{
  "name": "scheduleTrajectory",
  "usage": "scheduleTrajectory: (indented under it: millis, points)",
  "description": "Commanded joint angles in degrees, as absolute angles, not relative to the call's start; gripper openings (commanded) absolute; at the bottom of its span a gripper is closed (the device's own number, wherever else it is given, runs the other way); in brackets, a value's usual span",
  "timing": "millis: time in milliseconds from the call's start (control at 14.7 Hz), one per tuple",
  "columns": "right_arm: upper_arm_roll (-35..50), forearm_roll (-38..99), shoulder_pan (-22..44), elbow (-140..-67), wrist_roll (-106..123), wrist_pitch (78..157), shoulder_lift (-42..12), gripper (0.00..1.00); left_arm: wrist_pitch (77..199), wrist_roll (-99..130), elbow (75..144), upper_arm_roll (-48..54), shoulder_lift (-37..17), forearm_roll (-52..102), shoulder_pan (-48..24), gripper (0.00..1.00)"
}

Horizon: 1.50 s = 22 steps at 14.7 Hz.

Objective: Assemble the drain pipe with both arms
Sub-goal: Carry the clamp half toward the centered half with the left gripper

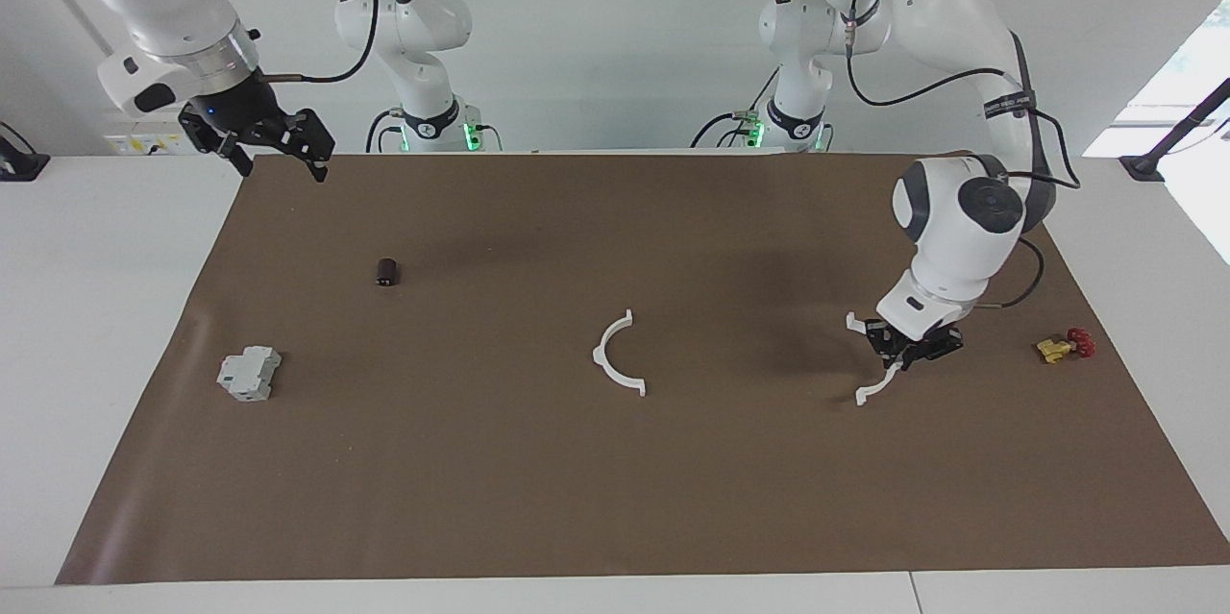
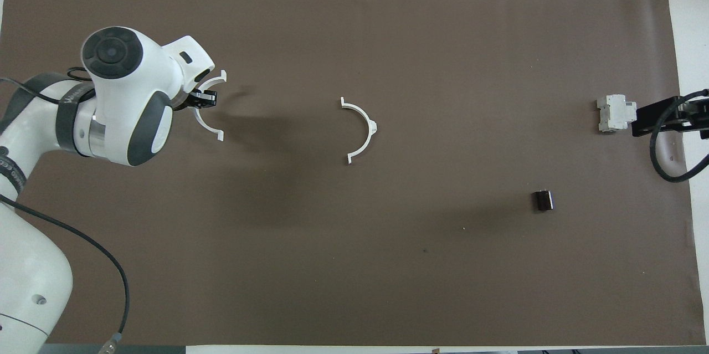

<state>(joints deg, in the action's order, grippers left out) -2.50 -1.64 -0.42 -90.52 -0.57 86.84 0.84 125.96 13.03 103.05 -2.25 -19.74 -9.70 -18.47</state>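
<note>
Fingertips of the left gripper (image 1: pixel 900 353) were clamped shut on one white arc (image 1: pixel 876 361) of the drain pipe, carried just above the brown mat (image 1: pixel 615 499) at the left arm's end of the desk. At the arc's three o'clock in the facing view lay a yellow-and-red valve (image 1: pixel 1063 345). The second arc (image 1: pixel 617 356) rested mid-mat, at nine o'clock from the held one. Up at ten o'clock, the right gripper (image 1: pixel 277 156) waited wide open and empty over the mat's corner, above a dark cylinder (image 1: pixel 386 272) and grey device (image 1: pixel 248 374).
</note>
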Motion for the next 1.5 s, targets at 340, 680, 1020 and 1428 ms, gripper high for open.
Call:
scheduleTrajectory:
  millis: [340, 680, 1020, 1428]
  points:
    - [-2.5, -1.2, -3.0, -91.1, 4.0, 86.1, 0.7, 1.00, 119.8, 35.8, 94.5, -3.6, -26.9, -14.8, -33.1, 0.00]
    - [-2.4, -1.2, -2.9, -91.0, 3.8, 85.5, 0.8, 1.00, 122.3, 38.7, 94.0, -3.4, -27.9, -14.7, -36.3, 0.00]
    - [-2.4, -1.3, -3.0, -91.1, 3.7, 85.6, 0.8, 1.00, 129.9, 42.2, 96.2, -3.2, -28.3, -14.3, -37.5, 0.00]
    - [-2.4, -1.3, -2.9, -91.1, 3.7, 85.6, 0.8, 1.00, 131.0, 42.0, 99.7, -3.0, -27.8, -14.3, -38.3, 0.00]
